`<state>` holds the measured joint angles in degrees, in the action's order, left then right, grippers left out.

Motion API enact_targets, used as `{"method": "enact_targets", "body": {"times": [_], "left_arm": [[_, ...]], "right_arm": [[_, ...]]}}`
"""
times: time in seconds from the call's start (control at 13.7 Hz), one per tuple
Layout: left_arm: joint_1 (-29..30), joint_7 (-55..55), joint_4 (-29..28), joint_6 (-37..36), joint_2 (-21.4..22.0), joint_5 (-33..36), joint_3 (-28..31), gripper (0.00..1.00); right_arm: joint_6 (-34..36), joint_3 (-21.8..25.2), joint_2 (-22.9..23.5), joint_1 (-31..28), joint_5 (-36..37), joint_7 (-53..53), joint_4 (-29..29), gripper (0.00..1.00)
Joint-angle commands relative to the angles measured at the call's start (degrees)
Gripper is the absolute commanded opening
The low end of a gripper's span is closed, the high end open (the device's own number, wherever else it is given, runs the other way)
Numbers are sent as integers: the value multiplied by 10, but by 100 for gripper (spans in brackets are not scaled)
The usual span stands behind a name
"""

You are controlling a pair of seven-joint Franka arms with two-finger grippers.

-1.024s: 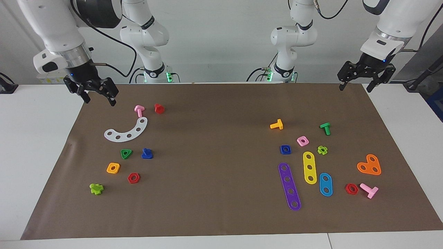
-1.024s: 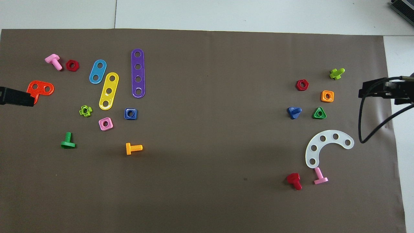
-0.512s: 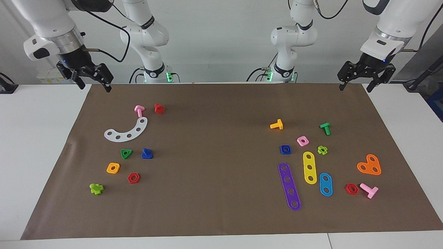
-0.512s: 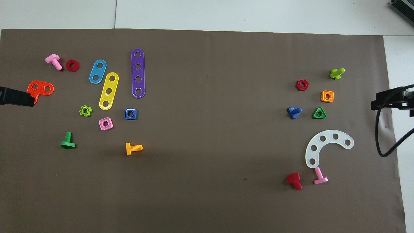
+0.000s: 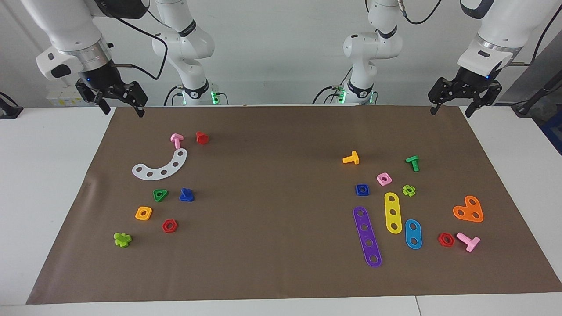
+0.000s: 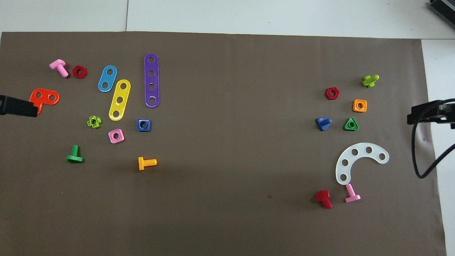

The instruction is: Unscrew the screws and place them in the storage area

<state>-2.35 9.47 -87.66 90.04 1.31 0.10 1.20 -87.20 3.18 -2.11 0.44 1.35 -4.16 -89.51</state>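
Note:
The dark-blue bolt (image 5: 186, 195) lies head down on the brown mat, beside the green triangle nut (image 5: 160, 195); it also shows in the overhead view (image 6: 323, 123). The storage area (image 5: 175, 210) is the stretch of mat at the right arm's end, and it holds the white curved strip (image 5: 160, 166), the orange square nut (image 5: 143, 213) and the red hexagon nut (image 5: 169, 226). My right gripper (image 5: 123, 109) is open and empty, raised over the mat's corner nearest its base. My left gripper (image 5: 450, 110) is open and empty, and waits over the mat's other corner near the robots.
A pink bolt (image 5: 176, 140), a red bolt (image 5: 202, 138) and a lime bolt (image 5: 122, 239) also lie around the storage area. At the left arm's end lie purple (image 5: 367, 237), yellow (image 5: 393, 212) and blue (image 5: 413, 234) strips, a blue square nut (image 5: 362, 189), an orange plate (image 5: 469, 210), and several bolts and nuts.
My right gripper has risen slightly and moved a little near the mat's corner by its base. The left arm and all the parts have not moved.

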Motion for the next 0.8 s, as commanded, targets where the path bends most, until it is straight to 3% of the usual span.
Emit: {"method": "enact_targets", "body": {"times": [0.0, 0.73], "left_arm": [[8, 8, -20, -2, 18, -11, -2, 100], [8, 8, -20, -2, 18, -11, -2, 100]], "right_arm": [[13, -2, -1, 1, 8, 16, 7, 100], [20, -3, -13, 9, 15, 17, -16, 100]]}}
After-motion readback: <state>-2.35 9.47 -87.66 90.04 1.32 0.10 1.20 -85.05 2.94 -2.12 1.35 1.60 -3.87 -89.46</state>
